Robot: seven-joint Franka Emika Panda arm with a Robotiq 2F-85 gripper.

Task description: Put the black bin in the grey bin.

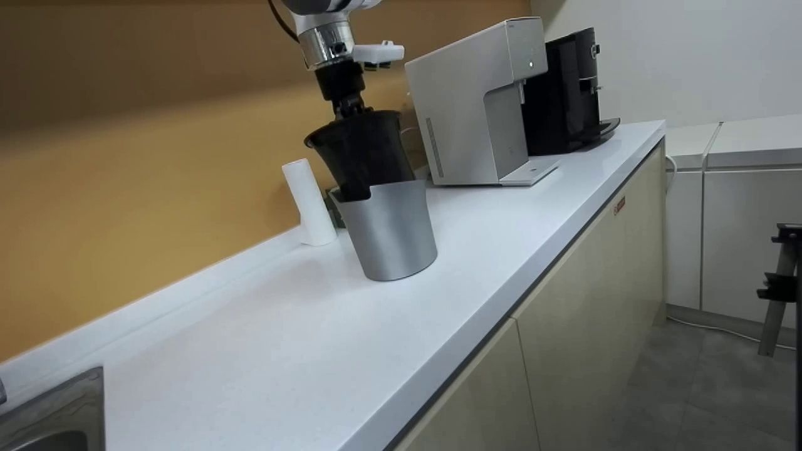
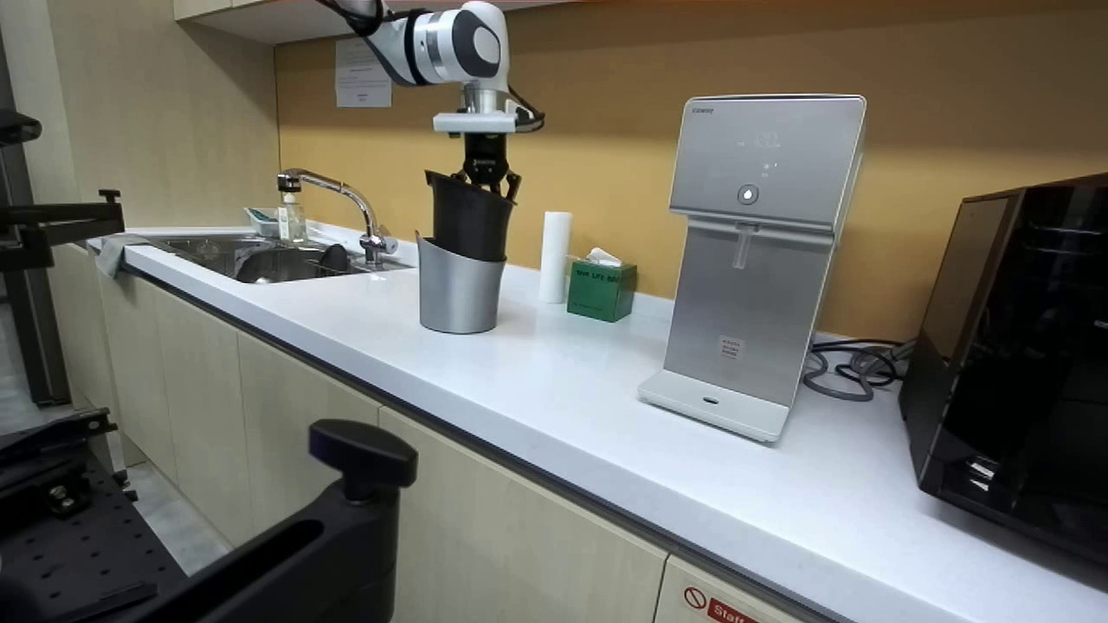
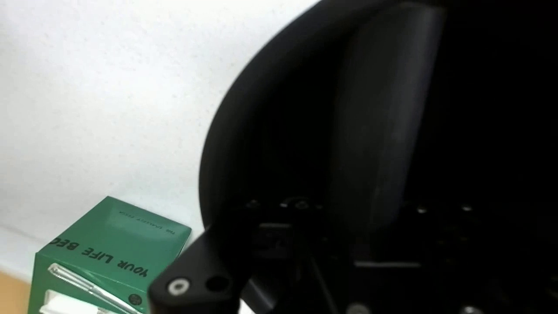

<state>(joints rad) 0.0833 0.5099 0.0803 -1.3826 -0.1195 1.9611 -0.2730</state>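
Observation:
The grey bin (image 1: 391,235) stands upright on the counter, also seen in an exterior view (image 2: 459,294). The black bin (image 1: 366,150) sits above it in both exterior views (image 2: 472,218), slightly tilted. Only its lower part is inside the grey bin's rim; most of it sticks out above. My gripper (image 1: 354,111) is at the black bin's rim, pointing down (image 2: 489,183), and appears shut on its wall; the fingertips are hidden. In the wrist view the black bin's dark inside (image 3: 383,109) fills the right side, and the gripper (image 3: 331,231) blends into it. The grey bin is hidden there.
A white cylinder (image 2: 556,258) and a green tissue box (image 2: 601,292) stand behind the bins near the wall. A silver water dispenser (image 2: 753,268) and a black coffee machine (image 1: 564,94) stand farther along the counter. A sink (image 2: 277,260) is at the other end.

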